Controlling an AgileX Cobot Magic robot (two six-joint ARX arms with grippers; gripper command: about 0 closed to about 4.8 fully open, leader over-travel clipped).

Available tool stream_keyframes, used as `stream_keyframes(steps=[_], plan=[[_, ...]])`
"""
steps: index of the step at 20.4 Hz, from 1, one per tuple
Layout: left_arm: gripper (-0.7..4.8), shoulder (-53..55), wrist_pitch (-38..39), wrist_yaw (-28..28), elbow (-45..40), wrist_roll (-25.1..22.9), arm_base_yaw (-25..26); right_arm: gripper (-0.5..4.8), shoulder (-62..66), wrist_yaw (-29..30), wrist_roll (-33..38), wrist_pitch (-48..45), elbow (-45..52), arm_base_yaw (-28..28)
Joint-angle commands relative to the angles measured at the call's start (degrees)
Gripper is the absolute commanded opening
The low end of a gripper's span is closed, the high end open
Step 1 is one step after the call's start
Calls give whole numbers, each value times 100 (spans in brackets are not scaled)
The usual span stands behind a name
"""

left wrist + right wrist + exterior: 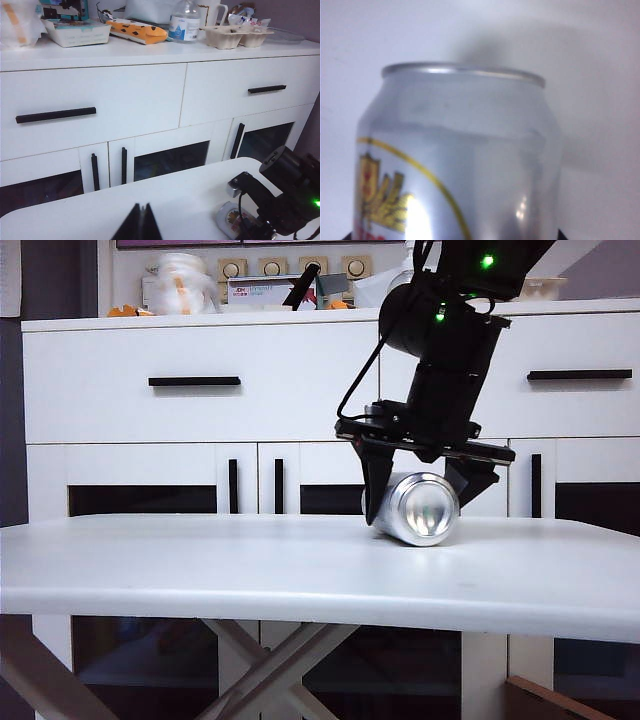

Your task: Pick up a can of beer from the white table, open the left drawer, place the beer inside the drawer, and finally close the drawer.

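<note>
On white table (200,570), beer can (420,508) sideways between right tool's (425,502) parted jaws; left tool (140,225) closed, empty, apart.

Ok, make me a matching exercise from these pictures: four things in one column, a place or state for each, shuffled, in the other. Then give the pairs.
Things
1. can of beer
2. left drawer
3. left gripper
4. right gripper

Places or states
A. shut, holding nothing, above the near edge of the white table
B. closed, black bar handle across its front
C. lying on its side on the table, shiny end to the exterior camera
D. pointing down with one finger on each side of the can

Pairs: 1-C, 2-B, 3-A, 4-D
</note>
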State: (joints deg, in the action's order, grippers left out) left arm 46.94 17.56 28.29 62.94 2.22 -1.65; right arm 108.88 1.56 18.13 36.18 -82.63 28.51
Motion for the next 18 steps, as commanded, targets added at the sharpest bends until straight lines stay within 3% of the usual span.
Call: stream_keyframes(steps=[1,10,18], plan=[[-5,0,-87,2,28,-7,-7,202,-304,-57,-26,-24,-24,4],[-5,0,-85,2,28,0,-9,202,-1305,-70,-197,-291,-24,2],[-5,0,-9,2,28,17,-9,202,-2450,-772,-516,-396,-24,2]])
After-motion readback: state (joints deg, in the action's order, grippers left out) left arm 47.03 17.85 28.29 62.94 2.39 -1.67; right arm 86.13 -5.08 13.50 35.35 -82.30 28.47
